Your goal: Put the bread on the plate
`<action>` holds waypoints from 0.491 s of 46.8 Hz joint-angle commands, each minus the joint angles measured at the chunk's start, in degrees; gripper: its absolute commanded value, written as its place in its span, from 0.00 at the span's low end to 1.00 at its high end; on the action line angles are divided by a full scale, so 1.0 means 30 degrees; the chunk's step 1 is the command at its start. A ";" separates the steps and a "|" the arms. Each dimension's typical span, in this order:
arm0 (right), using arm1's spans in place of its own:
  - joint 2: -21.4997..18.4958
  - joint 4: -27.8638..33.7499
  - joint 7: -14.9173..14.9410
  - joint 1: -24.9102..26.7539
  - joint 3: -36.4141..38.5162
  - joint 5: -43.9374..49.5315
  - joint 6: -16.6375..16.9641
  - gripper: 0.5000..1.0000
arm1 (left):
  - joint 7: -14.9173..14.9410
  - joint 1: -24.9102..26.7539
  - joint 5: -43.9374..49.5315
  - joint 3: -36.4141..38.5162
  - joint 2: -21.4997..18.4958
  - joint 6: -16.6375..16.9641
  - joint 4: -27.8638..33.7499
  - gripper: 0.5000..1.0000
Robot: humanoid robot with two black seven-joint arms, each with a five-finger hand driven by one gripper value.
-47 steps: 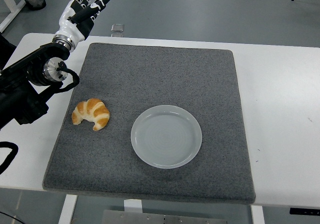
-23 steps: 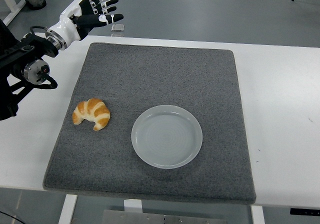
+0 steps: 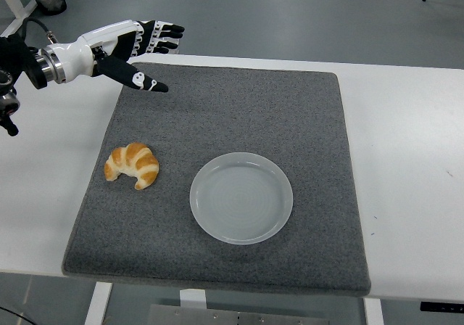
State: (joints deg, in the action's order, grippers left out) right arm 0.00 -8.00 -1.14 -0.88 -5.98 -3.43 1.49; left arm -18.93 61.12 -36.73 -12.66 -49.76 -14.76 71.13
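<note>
Left arm cut off at the frame edge. Left hand (image 3: 134,46) spread, holding nothing. Golden, curved bread (image 3: 132,165) below it, well apart; clear plate (image 3: 241,197) farther right.

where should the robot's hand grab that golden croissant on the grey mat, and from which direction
Probably from above, fingers closing across the thick striped middle of the golden-brown croissant. It lies flat on the grey felt mat with its tapered tips curving toward the table's near edge, and the open left hand is raised beyond it.

Left robot hand (image 3: 134,46) spread above mat (image 3: 217,173) corner; croissant (image 3: 132,165) beside plate (image 3: 241,197).
</note>
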 commanded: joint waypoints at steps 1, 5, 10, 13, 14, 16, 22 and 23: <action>0.0000 0.0000 -0.0001 -0.0030 0.0000 0.0000 0.0000 0.90 | -0.0018 -0.0100 -0.1580 0.0000 -0.0667 -0.0557 0.0255 0.96; 0.0000 0.0000 0.0028 -0.0001 0.0000 0.0000 0.0000 0.90 | -0.0018 -0.0159 -0.2987 0.0117 -0.1078 -0.1055 0.0284 0.96; 0.0000 0.0000 0.0028 -0.0001 0.0000 0.0000 0.0000 0.90 | -0.0018 -0.0130 -0.4687 0.0352 -0.1546 -0.1583 0.0284 0.95; 0.0000 0.0000 -0.0001 -0.0001 0.0000 0.0000 0.0000 0.90 | -0.0047 -0.0130 -0.5595 0.0381 -0.1810 -0.1759 0.0401 0.95; 0.0000 0.0000 0.0028 -0.0001 0.0000 0.0000 0.0000 0.90 | -0.0047 -0.0159 -0.5830 0.0381 -0.1869 -0.1847 0.0459 0.95; 0.0000 0.0000 0.0028 -0.0001 0.0000 0.0000 0.0000 0.90 | -0.0047 -0.0188 -0.6328 0.0381 -0.2074 -0.2080 0.0518 0.95; 0.0000 0.0000 -0.0001 -0.0001 0.0000 0.0000 0.0000 0.90 | -0.0076 -0.0305 -0.7851 0.0498 -0.2221 -0.2843 0.0694 0.94; 0.0000 0.0000 0.0028 -0.0001 0.0000 0.0000 0.0000 0.90 | -0.0105 -0.0306 -0.8144 0.0498 -0.2221 -0.2902 0.0694 0.94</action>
State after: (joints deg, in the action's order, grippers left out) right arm 0.00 -8.00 -1.10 -0.90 -5.98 -3.43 1.49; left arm -19.15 60.31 -58.79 -11.23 -56.36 -22.77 72.99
